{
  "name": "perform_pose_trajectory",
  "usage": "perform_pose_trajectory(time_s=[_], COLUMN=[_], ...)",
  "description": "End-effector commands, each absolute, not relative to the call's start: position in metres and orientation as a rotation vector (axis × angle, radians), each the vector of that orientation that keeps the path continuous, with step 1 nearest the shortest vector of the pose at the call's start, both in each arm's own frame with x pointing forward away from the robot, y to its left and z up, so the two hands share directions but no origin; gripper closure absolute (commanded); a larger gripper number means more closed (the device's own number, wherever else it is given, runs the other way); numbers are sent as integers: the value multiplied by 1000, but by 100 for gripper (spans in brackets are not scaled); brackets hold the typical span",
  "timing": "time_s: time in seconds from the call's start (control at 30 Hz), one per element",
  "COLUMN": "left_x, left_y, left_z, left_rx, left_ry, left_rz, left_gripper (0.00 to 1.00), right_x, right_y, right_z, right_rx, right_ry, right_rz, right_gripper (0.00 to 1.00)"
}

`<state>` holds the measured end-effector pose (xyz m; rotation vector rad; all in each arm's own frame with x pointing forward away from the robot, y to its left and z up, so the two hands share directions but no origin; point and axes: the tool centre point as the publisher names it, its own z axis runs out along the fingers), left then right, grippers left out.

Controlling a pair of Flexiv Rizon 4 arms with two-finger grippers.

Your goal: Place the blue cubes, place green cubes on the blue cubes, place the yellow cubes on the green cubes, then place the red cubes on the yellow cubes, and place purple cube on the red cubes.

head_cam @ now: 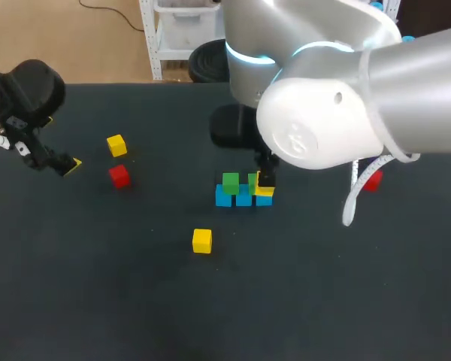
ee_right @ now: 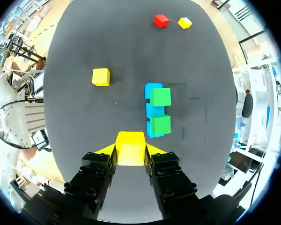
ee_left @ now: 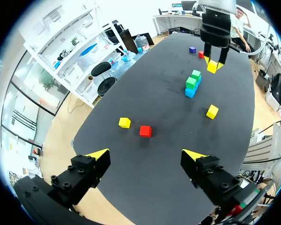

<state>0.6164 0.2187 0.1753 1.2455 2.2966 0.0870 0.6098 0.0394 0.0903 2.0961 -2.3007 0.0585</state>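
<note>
Three blue cubes (head_cam: 244, 198) lie in a row mid-table, with two green cubes (head_cam: 230, 182) on top of them (ee_right: 160, 97). My right gripper (ee_right: 130, 151) is shut on a yellow cube (ee_right: 130, 146) and hangs just above the row's right end (head_cam: 264, 188). Two more yellow cubes (head_cam: 116, 145) (head_cam: 202, 241) and a red cube (head_cam: 119, 176) lie loose to the left. A second red cube (head_cam: 373, 180) peeks out behind my right arm. A purple cube (ee_left: 192, 49) sits at the far end in the left wrist view. My left gripper (ee_left: 146, 157) is open and empty at the table's left edge (head_cam: 68, 165).
The dark table (head_cam: 98, 286) carries only the cubes. My right arm's large elbow (head_cam: 323, 120) hangs over the middle right and hides part of the table behind it.
</note>
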Motion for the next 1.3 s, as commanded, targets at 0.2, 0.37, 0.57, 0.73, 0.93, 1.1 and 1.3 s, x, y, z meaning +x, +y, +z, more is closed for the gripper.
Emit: perform_pose_trajectory(time_s=[0.2,0.37,0.57,0.73,0.93,1.1,1.3], left_x=[617,617,617,617,617,617,617], left_y=[220,220,220,220,220,220,220], left_z=[175,175,175,175,175,175,175], left_rx=[1248,1248,1248,1248,1248,1248,1248], left_ry=[2294,2294,2294,2294,2294,2294,2294], left_rz=[83,83,83,83,83,83,83], left_gripper=[0,0,0,0,0,0,0], right_x=[608,608,621,628,642,650,652], right_y=[38,38,48,51,62,67,70], right_z=[91,91,101,103,104,101,97], right_rx=[2099,2099,2152,2163,2204,2230,2230], right_ry=[-2305,-2305,-2250,-2220,-2135,-2101,-2078], right_rz=[58,58,83,89,82,81,68], right_gripper=[100,100,100,100,100,100,100])
